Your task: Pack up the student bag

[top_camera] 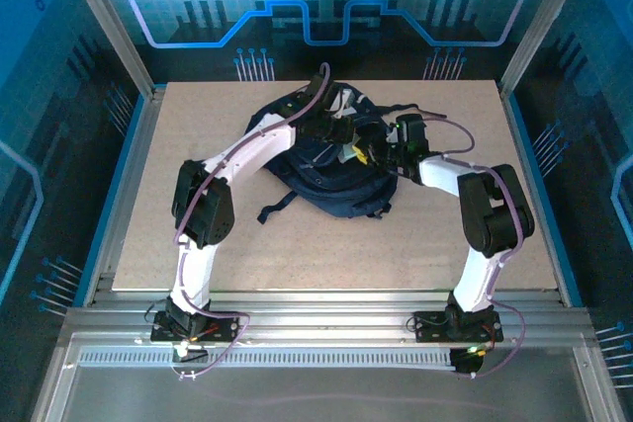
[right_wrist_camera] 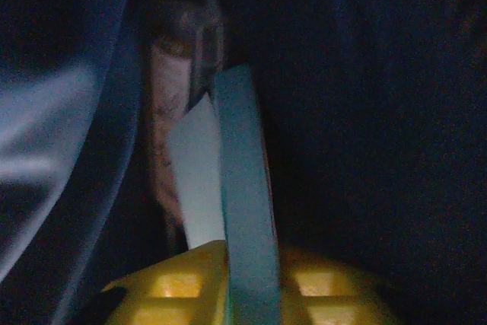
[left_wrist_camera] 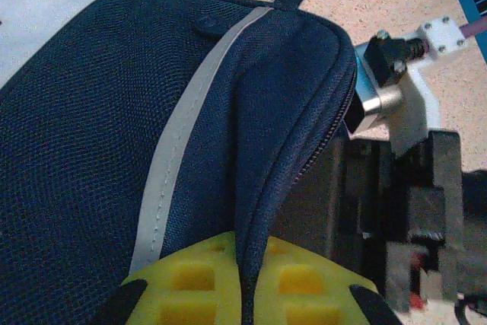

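mid-table, navy grey-striped student bag (top_camera: 326,180), its rim in tight left hand (left_wrist_camera: 243,283), teal book (right_wrist_camera: 243,211) perhaps in right hand (right_wrist_camera: 247,294)

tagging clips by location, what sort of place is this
Probably a robot lab or demo cell: an aluminium frame with blue circuit-print panels encloses a chipboard table, with the left arm and right arm bolted at its near edge.
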Tool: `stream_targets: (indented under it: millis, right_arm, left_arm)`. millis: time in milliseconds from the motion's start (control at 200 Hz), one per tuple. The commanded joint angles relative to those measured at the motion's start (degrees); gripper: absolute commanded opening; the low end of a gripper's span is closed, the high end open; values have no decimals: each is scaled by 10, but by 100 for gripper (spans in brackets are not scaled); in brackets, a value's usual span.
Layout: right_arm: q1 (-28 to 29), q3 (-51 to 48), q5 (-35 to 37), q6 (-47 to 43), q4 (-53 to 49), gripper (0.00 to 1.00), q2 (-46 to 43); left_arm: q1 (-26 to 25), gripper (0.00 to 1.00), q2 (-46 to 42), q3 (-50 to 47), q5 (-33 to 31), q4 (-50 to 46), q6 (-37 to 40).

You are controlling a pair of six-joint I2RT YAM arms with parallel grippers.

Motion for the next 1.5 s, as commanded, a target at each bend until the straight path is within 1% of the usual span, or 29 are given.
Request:
stream_targets:
  millis: [0, 50, 100, 120, 195, 235, 275, 330, 420, 490, 530, 560, 630, 760, 825, 915, 1005, 1165, 1241, 1311, 1351, 1431, 1496]
  right_arm:
    - [0, 60, 80, -51, -118, 29, 10]
    - [1, 82, 89, -63, -145, 33, 13]
    - [5, 99, 101, -74, -162, 34, 13]
    - [7, 103, 107, -77, -165, 32, 13]
    - [18, 120, 125, -82, -164, 20, 18]
    - [24, 136, 130, -84, -170, 15, 27]
    - [27, 157, 128, -86, -189, 13, 41]
    - [28, 178, 119, -89, -205, 14, 58]
    - [27, 176, 115, -93, -210, 14, 62]
    - [18, 152, 104, -85, -188, 8, 54]
    - [10, 130, 79, -72, -155, 4, 45]
    - [6, 113, 61, -64, -132, 3, 36]
    - [-2, 82, 39, -64, -121, 3, 6]
    - [-9, 35, 27, -86, -131, 6, -54]
    - [-9, 7, 21, -73, -97, 7, -69]
    - [-8, -15, -9, -40, -25, 6, -62]
    - [-4, -18, -30, -19, 15, 6, -52]
    - [3, -2, -31, -16, 22, 6, -38]
    - [6, 12, -16, -23, 7, 6, -25]
    - [9, 36, -16, -32, -7, 6, -5]
    - [12, 54, -8, -42, -33, 6, 7]
    - [19, 88, 37, -77, -107, 8, 20]
    - [21, 98, 65, -90, -139, 13, 23]
  left_arm:
    - [-3, 0, -61, 13, 53, 33, -27]
    - [-3, 0, -60, 16, 55, 32, -28]
    - [-3, 0, -59, 19, 56, 31, -31]
    - [-3, 0, -59, 20, 57, 31, -32]
    - [-3, 0, -59, 19, 64, 36, -41]
    - [-4, 0, -59, 18, 69, 41, -47]
    - [-4, 0, -59, 14, 74, 48, -53]
    - [-6, 1, -60, 10, 81, 57, -62]
    - [-10, 1, -60, 8, 82, 63, -67]
    - [-11, 1, -58, 8, 82, 68, -70]
    - [-11, 1, -56, 9, 83, 71, -72]
    - [-11, 1, -56, 9, 81, 72, -72]
    - [-11, 1, -52, 11, 73, 70, -71]
    - [-10, 1, -47, 19, 61, 65, -61]
    - [-10, 1, -43, 27, 62, 61, -60]
    - [-10, 1, -42, 30, 65, 57, -60]
    - [-11, 1, -41, 30, 67, 54, -62]
    - [-12, 1, -41, 29, 72, 57, -69]
    - [-13, 1, -41, 28, 82, 64, -78]
    - [-15, 1, -41, 29, 82, 67, -80]
    - [-16, 1, -41, 30, 81, 67, -80]
    - [-17, 1, -43, 32, 79, 66, -81]
    - [-17, 1, -47, 29, 76, 67, -79]
